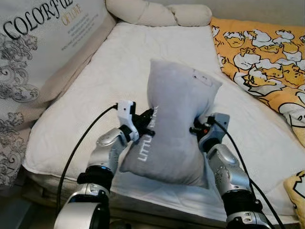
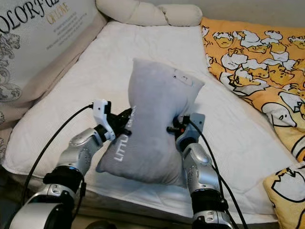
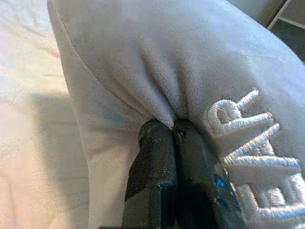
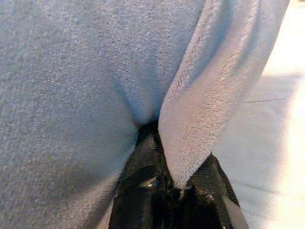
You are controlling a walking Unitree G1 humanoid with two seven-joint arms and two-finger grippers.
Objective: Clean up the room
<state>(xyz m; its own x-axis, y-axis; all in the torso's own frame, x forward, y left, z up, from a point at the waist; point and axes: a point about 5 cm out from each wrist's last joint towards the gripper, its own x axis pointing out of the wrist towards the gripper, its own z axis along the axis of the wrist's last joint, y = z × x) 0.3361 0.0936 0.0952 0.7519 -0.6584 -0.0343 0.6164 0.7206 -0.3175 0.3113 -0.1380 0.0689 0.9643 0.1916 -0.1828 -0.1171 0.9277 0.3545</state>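
My left gripper [image 1: 147, 117] pinched tight on the grey pillow [image 1: 174, 124], my right gripper [image 1: 196, 129] clamped on its other side, pillow held up over the white mattress [image 1: 114, 71], yellow duck blanket [image 1: 262, 57] to the pillow's right, big printed cushion [image 1: 43, 43] to its left.

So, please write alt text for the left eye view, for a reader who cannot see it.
Both robot hands, left hand and right hand, pinch a grey pillow by its sides above a white mattress. A yellow duck-print blanket lies to the right.
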